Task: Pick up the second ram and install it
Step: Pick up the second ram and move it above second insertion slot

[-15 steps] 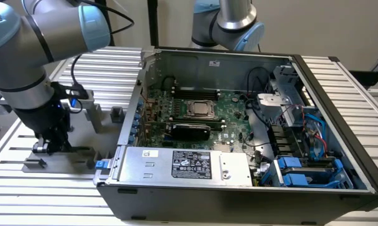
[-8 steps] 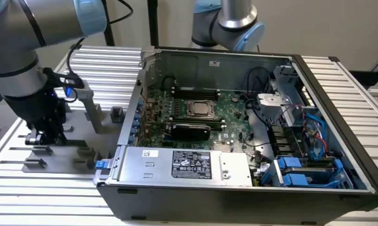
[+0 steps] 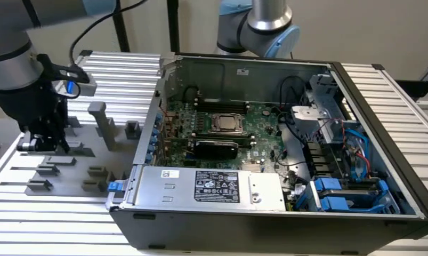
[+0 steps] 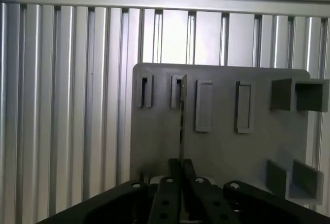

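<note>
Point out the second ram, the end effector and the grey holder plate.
second ram (image 4: 181,121), wrist view, middle of its thin edge.
end effector (image 4: 181,166), wrist view, between its fingertips.
grey holder plate (image 4: 227,157), wrist view, bare flat surface.

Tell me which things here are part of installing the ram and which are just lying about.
For the job: ram, gripped edge-on by the gripper; grey holder; motherboard.
Just there: power supply; blue drive bays; other arm.
</note>
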`<state>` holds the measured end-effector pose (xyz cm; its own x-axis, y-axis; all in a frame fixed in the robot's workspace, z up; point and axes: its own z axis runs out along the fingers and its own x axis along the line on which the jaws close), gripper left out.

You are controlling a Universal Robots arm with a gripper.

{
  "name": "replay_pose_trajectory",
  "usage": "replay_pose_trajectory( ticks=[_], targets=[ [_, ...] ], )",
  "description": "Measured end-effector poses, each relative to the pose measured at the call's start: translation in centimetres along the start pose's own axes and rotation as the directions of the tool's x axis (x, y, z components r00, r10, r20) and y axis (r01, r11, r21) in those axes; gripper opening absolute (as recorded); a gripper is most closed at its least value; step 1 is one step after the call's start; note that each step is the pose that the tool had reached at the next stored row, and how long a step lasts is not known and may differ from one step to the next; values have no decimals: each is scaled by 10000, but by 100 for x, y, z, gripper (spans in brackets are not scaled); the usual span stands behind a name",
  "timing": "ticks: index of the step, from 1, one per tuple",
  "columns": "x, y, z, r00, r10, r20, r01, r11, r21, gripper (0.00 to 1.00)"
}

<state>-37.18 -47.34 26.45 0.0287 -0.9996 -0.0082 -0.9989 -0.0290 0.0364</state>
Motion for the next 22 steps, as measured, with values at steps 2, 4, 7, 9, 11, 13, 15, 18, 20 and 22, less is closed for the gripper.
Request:
replay_pose_trajectory(
  ticks=[2, 4, 7, 9, 11, 13, 15, 18, 20, 22],
  targets=[
    [-1, -2, -91, 10000, 0, 0, 0, 10000, 0, 0],
    [-1, -9, -181, 10000, -1, -1, 1, 10000, -1, 0],
    [-2, -30, -320, 10000, 0, -1, 0, 10000, -2, 0],
    [-3, -62, -411, 10000, 0, -1, 0, 10000, -1, 0],
    [-5, -108, -503, 10000, 1, -1, -1, 10000, -1, 0],
    [-7, -169, -596, 10000, 0, -1, 0, 10000, -2, 0],
    [-8, -239, -690, 10000, 0, 0, 0, 10000, 1, 0],
    [-9, -350, -829, 10000, 0, 0, 0, 10000, 0, 0],
    [-10, -428, -925, 10000, 0, 0, 0, 10000, 0, 0],
    [-12, -504, -1020, 10000, 0, -2, 0, 10000, -3, 0]
  ],
)
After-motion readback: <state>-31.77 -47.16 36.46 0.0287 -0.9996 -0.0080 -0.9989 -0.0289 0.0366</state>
